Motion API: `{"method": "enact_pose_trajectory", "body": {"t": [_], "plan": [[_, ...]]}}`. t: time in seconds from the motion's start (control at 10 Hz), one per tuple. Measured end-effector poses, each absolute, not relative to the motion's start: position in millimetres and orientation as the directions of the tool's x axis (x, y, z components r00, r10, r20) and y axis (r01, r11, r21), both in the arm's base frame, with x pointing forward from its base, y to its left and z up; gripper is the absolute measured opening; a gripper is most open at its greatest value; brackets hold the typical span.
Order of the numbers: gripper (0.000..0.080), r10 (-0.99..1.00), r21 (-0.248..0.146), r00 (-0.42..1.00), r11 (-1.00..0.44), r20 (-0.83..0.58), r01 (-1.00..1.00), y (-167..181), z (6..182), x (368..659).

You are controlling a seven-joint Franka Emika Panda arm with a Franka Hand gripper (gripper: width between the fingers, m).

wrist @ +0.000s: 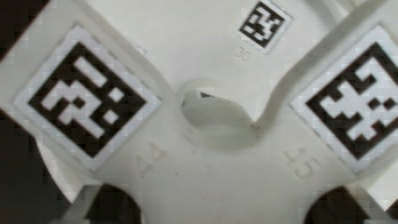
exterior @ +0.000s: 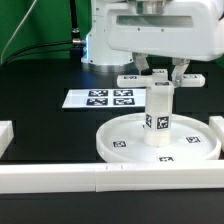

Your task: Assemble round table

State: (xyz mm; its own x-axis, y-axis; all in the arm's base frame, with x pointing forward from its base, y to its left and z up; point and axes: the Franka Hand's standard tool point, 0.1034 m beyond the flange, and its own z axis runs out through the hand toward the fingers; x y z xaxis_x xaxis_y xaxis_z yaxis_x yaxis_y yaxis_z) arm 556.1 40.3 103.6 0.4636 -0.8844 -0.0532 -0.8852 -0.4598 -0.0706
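Note:
The large round rimmed disc [exterior: 125, 143] lies flat on the black table, at the exterior view's right. The short thick post [exterior: 160, 112] stands upright at its middle, with a tag on its side. The cross-shaped piece [exterior: 133, 79] sits level on top of the post. My gripper [exterior: 162, 76] comes down from above, and its fingers [exterior: 146, 70] close on the cross's middle. In the wrist view the cross-shaped piece [wrist: 196, 150] fills the picture with its tagged arms, and my gripper [wrist: 217, 205] holds it between dark fingertips [wrist: 121, 203].
The marker board [exterior: 100, 98] lies flat behind the disc, at the exterior view's left. White border rails run along the front [exterior: 100, 180], the left [exterior: 5, 135] and the right [exterior: 217, 125].

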Motion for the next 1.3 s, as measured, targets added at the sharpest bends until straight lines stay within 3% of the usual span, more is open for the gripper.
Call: {"method": "enact_pose_trajectory", "body": {"t": [0.6, 0.7, 1.1, 1.3], "plan": [[0.0450, -0.989, -0.036, 0.112, -0.109, -0.096, -0.993, 42.3, 102.6, 554.6], [0.0604, -0.984, -0.039, 0.148, -0.145, -0.096, -0.989, 42.3, 103.4, 554.5], [0.0648, -0.972, -0.063, 0.208, -0.202, -0.113, -0.977, 46.7, 130.6, 560.7], [0.0649, -0.969, -0.067, 0.218, -0.212, -0.112, -0.975, 46.9, 131.4, 561.3]]}}
